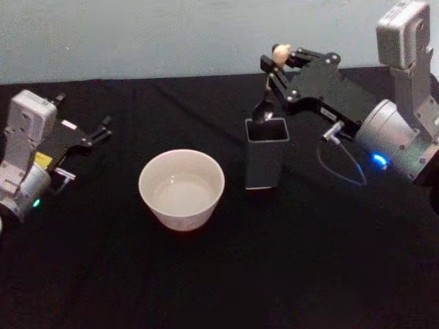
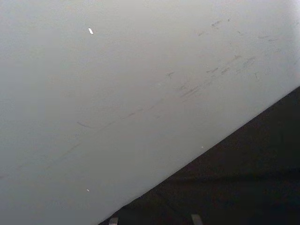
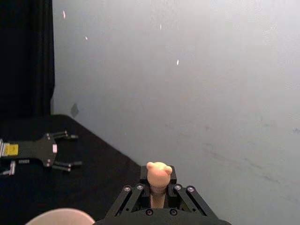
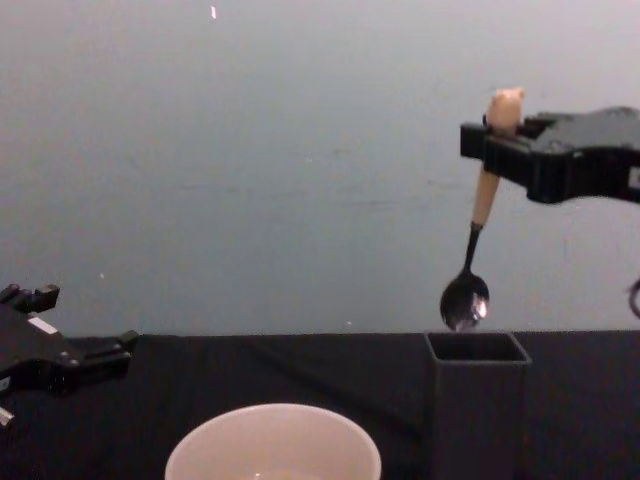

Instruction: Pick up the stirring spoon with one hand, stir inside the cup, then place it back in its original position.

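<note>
Held high on its handle by the right pincer, the spoon hangs tilted just over the holder and might clip the rim of the holder going down; the left pincer rests wide at left.

Cup on table, just left of holder, not touching. Stirring spoon hangs bowl-down just above holder's opening, upper handle in right gripper. Left gripper far left, well apart from cup.
</note>
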`<move>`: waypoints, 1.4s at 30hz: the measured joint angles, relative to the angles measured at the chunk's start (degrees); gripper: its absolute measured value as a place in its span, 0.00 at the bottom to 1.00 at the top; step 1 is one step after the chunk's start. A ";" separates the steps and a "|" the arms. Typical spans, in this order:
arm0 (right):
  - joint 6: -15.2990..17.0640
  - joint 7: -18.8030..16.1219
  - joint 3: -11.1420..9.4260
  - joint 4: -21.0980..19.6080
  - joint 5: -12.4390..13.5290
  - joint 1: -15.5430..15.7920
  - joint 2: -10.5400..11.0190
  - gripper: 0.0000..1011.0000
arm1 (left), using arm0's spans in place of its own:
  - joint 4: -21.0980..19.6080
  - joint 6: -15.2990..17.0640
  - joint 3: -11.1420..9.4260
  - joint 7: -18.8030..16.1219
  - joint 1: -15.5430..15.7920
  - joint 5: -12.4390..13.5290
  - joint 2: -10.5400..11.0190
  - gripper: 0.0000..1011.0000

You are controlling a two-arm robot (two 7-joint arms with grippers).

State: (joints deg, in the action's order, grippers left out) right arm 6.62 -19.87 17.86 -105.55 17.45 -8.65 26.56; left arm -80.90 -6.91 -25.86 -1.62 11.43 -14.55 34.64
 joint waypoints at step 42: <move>6.28 2.11 2.58 9.20 -5.81 0.55 -4.33 0.19 | 0.00 0.00 0.00 0.00 0.00 0.00 0.00 0.99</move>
State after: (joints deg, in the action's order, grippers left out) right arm 12.91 -17.76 20.44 -96.35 11.64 -8.11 22.23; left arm -80.90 -6.91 -25.86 -1.62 11.43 -14.55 34.64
